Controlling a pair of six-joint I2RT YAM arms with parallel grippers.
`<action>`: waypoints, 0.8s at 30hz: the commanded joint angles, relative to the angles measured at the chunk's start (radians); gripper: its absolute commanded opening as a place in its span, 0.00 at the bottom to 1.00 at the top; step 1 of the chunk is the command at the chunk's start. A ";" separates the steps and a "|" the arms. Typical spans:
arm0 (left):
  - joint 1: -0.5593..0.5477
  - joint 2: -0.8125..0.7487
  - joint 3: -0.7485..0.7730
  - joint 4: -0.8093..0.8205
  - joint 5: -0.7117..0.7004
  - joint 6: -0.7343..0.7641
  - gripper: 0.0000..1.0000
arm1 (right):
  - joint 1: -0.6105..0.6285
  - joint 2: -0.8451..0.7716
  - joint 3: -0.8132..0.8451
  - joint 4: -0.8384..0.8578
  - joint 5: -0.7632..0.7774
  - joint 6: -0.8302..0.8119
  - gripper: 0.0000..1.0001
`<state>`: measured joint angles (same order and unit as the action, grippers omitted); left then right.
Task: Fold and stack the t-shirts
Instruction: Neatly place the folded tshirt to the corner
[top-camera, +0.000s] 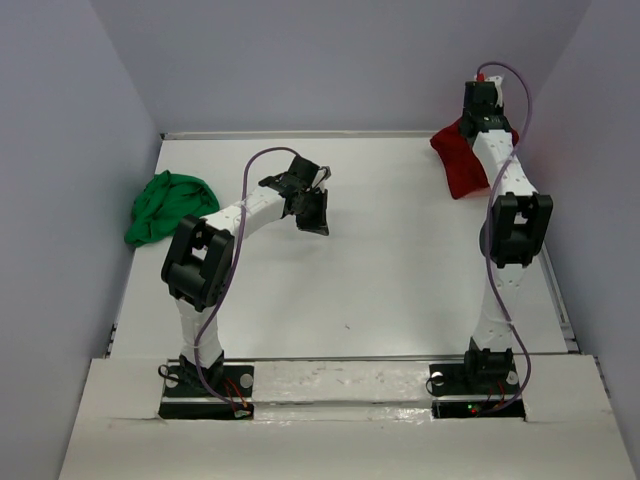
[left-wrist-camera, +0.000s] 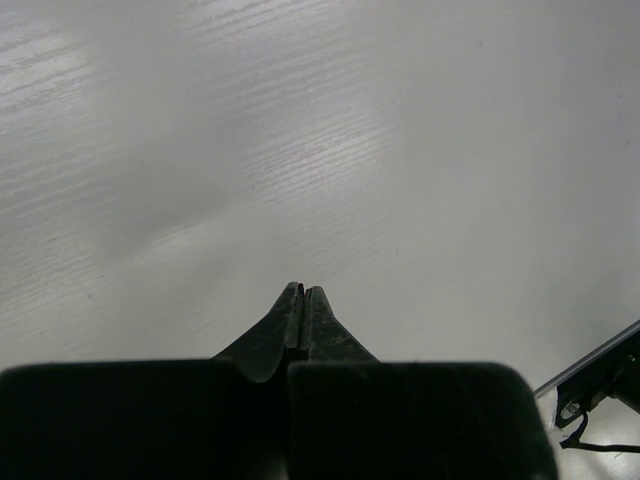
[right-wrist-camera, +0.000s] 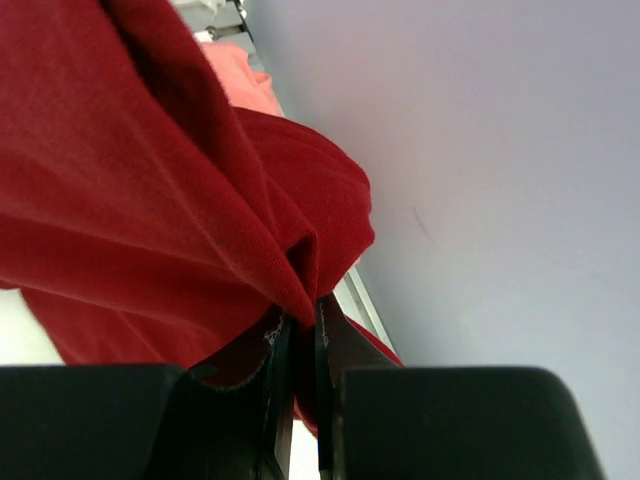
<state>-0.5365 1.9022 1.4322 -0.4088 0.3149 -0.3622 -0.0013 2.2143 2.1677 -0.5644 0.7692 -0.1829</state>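
Note:
The dark red t-shirt (top-camera: 458, 160) hangs bunched at the far right corner of the table, and my right gripper (top-camera: 484, 118) is shut on a fold of it. In the right wrist view the red cloth (right-wrist-camera: 150, 180) fills the left side and runs down between the jaws of that gripper (right-wrist-camera: 298, 325). A bit of the salmon pink t-shirt (right-wrist-camera: 243, 85) shows behind it. The bright green t-shirt (top-camera: 168, 206) lies crumpled at the table's left edge. My left gripper (top-camera: 318, 206) is shut and empty, hovering over bare table (left-wrist-camera: 303, 290).
Grey walls close in the table (top-camera: 380, 270) on the left, back and right. The right wall (right-wrist-camera: 480, 150) is close beside my right gripper. A metal rail (top-camera: 560, 300) runs along the table's right edge.

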 joint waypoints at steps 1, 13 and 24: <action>-0.003 -0.006 -0.001 -0.015 0.019 0.023 0.00 | -0.029 0.037 0.075 0.055 -0.011 0.003 0.00; -0.017 0.008 0.007 -0.024 0.039 0.023 0.00 | -0.111 0.111 0.115 0.041 -0.056 0.029 0.00; -0.043 -0.051 -0.022 -0.048 0.039 0.029 0.00 | -0.166 0.182 0.170 0.031 -0.105 0.037 0.00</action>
<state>-0.5713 1.9160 1.4311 -0.4282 0.3344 -0.3511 -0.1368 2.3821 2.2791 -0.5640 0.6781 -0.1600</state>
